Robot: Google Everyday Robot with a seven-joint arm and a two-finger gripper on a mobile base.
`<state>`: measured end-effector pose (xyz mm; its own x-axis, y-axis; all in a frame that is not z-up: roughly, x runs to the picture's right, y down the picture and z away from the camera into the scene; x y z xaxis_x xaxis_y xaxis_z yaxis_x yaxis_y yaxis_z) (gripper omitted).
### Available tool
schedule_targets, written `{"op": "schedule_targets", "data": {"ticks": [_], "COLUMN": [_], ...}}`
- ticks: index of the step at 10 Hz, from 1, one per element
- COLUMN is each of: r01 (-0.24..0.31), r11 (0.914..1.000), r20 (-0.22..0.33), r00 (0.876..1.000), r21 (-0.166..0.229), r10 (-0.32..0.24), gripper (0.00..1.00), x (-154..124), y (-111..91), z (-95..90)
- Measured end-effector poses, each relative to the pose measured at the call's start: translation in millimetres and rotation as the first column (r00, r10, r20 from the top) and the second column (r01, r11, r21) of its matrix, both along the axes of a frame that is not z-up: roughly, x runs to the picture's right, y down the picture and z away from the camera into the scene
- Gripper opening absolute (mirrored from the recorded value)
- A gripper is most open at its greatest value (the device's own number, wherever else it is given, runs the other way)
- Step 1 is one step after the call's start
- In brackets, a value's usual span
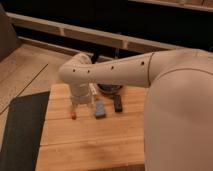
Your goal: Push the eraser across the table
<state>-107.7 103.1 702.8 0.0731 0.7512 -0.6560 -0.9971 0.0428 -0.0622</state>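
The light wooden table [90, 145], built of long glued planks, is seen from above, with much of its right side hidden by the robot's white body. The white arm [120, 70] is stretched leftward over the far part of the table and bent downward at its end, where the hand [86, 100] is held well above the wood near the far left corner. The hand is partly open. The small black eraser [117, 103] is laid on the table to the right of the hand and apart from it. A blue-grey block [100, 109] is placed between hand and eraser, just beside the eraser. A thin red pen [74, 113] is found just left of the hand. A dark round object [110, 89] is partly covered by the arm behind the eraser. A dark grey floor mat [20, 130] is spread beside the table's left edge.
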Motion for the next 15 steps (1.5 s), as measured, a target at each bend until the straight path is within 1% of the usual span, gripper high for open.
{"op": "schedule_targets", "data": {"ticks": [7, 8, 9, 10, 11, 12, 13, 14, 15], "r01": [0.001, 0.004, 0.008, 0.021, 0.034, 0.03, 0.022, 0.016, 0.016], "r11": [1.0, 0.9999, 0.9983, 0.9933, 0.976, 0.9616, 0.9465, 0.9324, 0.931], "r20": [0.0, 0.002, 0.017, 0.045, 0.1, 0.13, 0.153, 0.175, 0.178], "r00": [1.0, 1.0, 1.0, 0.999, 0.993, 0.989, 0.985, 0.981, 0.98], "r21": [0.002, 0.013, 0.058, 0.114, 0.215, 0.273, 0.322, 0.361, 0.365], "r10": [-0.001, -0.004, -0.009, -0.027, -0.057, -0.067, -0.075, -0.084, -0.087], "gripper": [0.65, 0.65, 0.65, 0.65, 0.65, 0.65, 0.65, 0.65, 0.65], "x": [0.0, -0.4, -3.2, -6.2, -7.0, -2.3, 3.5, 5.5, 5.0], "y": [-0.3, -3.3, -14.6, -28.8, -54.7, -69.0, -81.6, -91.2, -91.7], "z": [0.2, 1.0, 5.1, 8.4, 9.3, 7.3, 4.2, 0.4, 0.4]}}
